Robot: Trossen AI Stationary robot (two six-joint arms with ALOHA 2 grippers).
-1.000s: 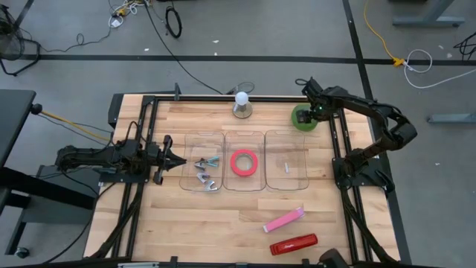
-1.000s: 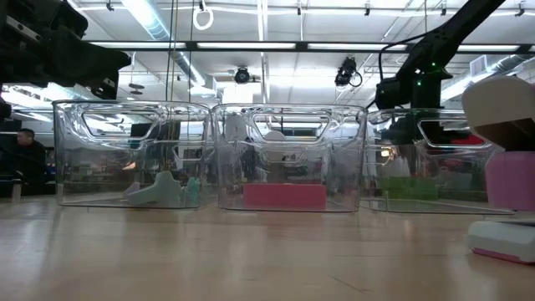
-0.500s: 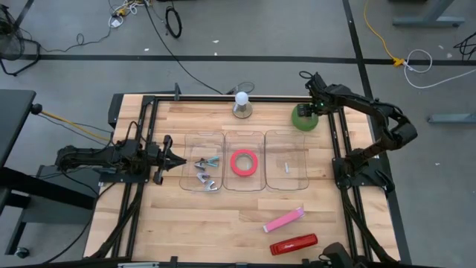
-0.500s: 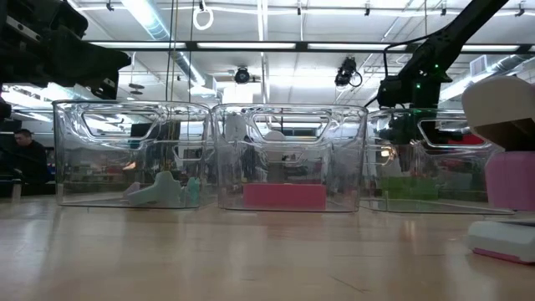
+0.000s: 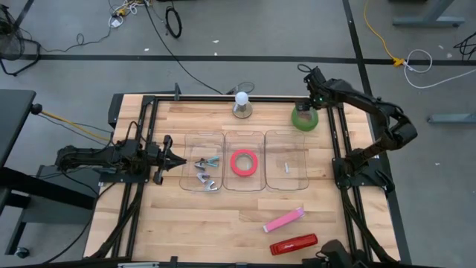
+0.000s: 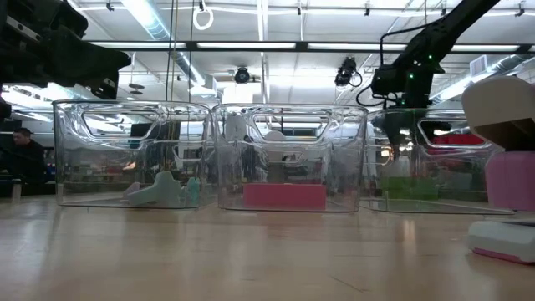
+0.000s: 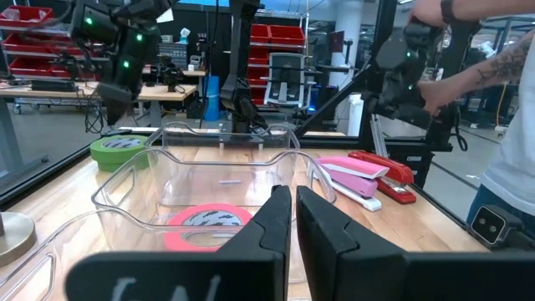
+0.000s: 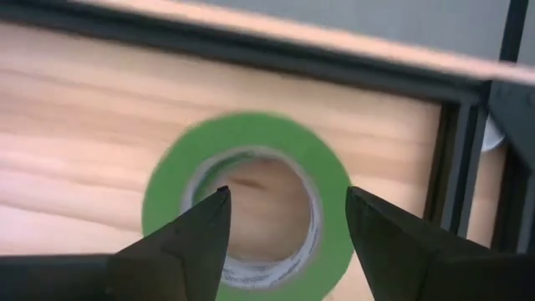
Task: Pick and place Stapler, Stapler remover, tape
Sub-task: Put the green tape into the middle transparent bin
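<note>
So far the staple removers (image 5: 205, 173) and red tape (image 5: 244, 162) sit binned; right gripper (image 5: 311, 97), spread wide, hovers over green tape (image 5: 303, 117); staplers (image 5: 293, 244) wait near; left gripper (image 5: 175, 161) is pinched shut.

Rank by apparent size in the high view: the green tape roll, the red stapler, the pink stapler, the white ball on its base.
1. red stapler
2. pink stapler, nearly as long but thinner; close call
3. green tape roll, partly covered by the right gripper
4. white ball
</note>
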